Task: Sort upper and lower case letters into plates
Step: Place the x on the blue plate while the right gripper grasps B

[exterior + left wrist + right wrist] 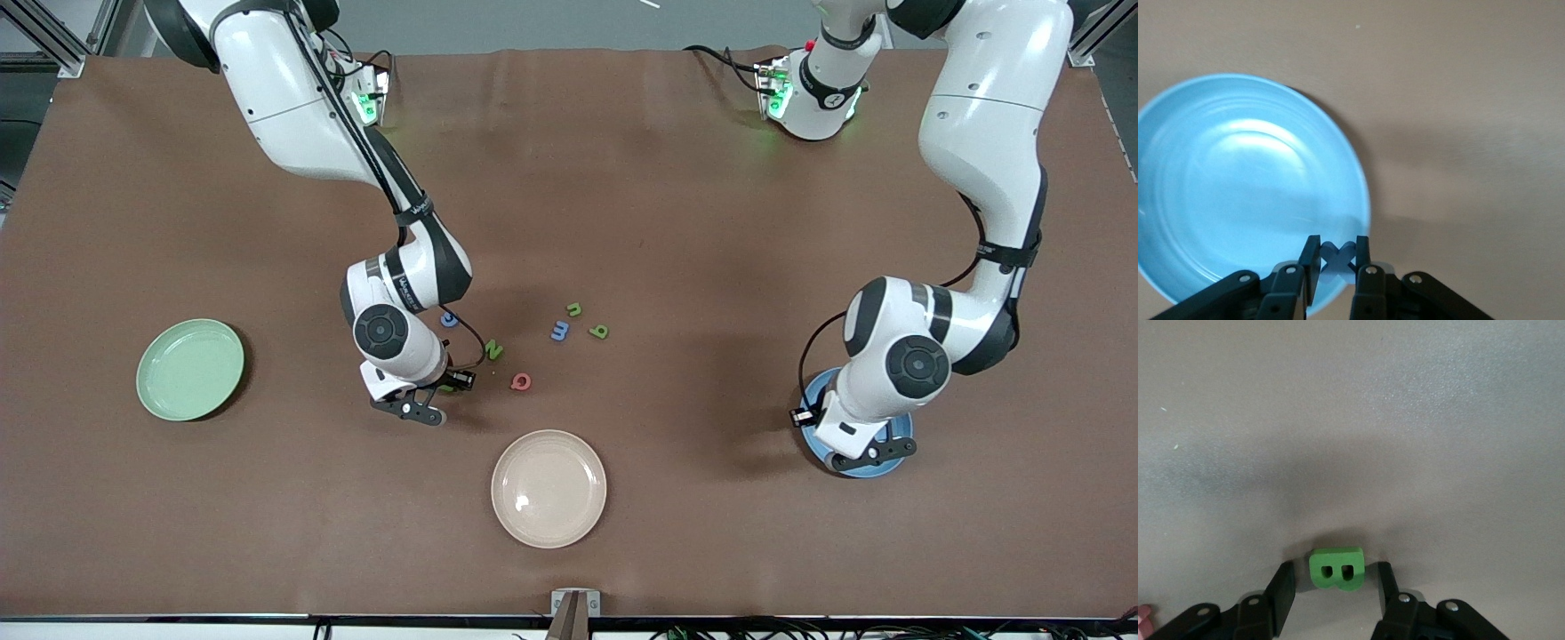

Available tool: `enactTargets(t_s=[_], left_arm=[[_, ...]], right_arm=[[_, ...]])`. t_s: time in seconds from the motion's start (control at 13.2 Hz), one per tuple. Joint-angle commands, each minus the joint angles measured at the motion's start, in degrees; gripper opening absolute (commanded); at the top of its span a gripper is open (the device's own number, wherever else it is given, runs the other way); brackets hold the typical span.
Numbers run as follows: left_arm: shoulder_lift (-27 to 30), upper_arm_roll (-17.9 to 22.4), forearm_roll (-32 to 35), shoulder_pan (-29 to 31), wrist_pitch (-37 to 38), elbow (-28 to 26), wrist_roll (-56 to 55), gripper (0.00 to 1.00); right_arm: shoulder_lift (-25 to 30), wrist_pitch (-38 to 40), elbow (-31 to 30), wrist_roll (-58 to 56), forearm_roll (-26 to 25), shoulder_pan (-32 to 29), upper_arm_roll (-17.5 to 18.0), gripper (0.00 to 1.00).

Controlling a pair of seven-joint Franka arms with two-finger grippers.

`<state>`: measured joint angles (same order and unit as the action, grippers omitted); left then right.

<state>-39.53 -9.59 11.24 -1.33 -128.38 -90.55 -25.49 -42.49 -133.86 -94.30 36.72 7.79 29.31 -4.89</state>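
My left gripper (1336,248) is shut on a small blue letter X (1338,259) and holds it over the rim of the blue plate (1238,200). In the front view the left gripper (876,453) covers most of that plate (861,471). My right gripper (1335,573) is open, low over the table, with a green letter B (1336,568) lying between its fingers. In the front view the right gripper (413,407) hides most of the B (455,385). The pale green plate (189,369) lies empty toward the right arm's end.
Loose letters lie mid-table: a blue one (450,319), a green N (493,351), a red Q (521,382), a blue m (560,332), a green n (574,309) and another green one (598,332). An empty cream plate (548,488) lies nearer the front camera.
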Motion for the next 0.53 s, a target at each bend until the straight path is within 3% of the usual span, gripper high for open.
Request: enactTargets(t_s=[0.0,0.08,0.15,0.23,0.3,0.45], left_arm=[[0.33,-0.69,0.98,4.21,-0.28,-2.78,6.75,0.09],[0.24,-0.87,0.98,5.1,-0.64,-3.58,7.38,0.12],[0.33,-0.87,0.81,4.93,-0.64,-4.37,7.21,0.32],[0.85,-1.13,0.37,5.02,-0.55,-4.9,5.99,0.81],[1.73,-1.74,0.28,4.93,-0.38,-5.42,5.63,1.0],[3.05,-5.24,-0.07,4.76,-0.2,-6.31,0.74,1.0]], right_arm=[[-0.23,0.62,0.34,0.37,0.74,-0.39,0.23,0.55],[-0.23,0.53,0.43,0.28,0.74,-0.48,0.23,0.55],[-0.23,0.27,0.43,0.28,0.74,-0.48,0.23,0.55],[-0.4,0.01,0.43,0.28,0.65,-0.48,0.23,0.52],[-0.4,0.01,0.43,0.28,0.56,-0.48,0.14,0.51],[-0.4,-0.17,0.43,0.28,0.39,-0.57,0.14,0.5]])
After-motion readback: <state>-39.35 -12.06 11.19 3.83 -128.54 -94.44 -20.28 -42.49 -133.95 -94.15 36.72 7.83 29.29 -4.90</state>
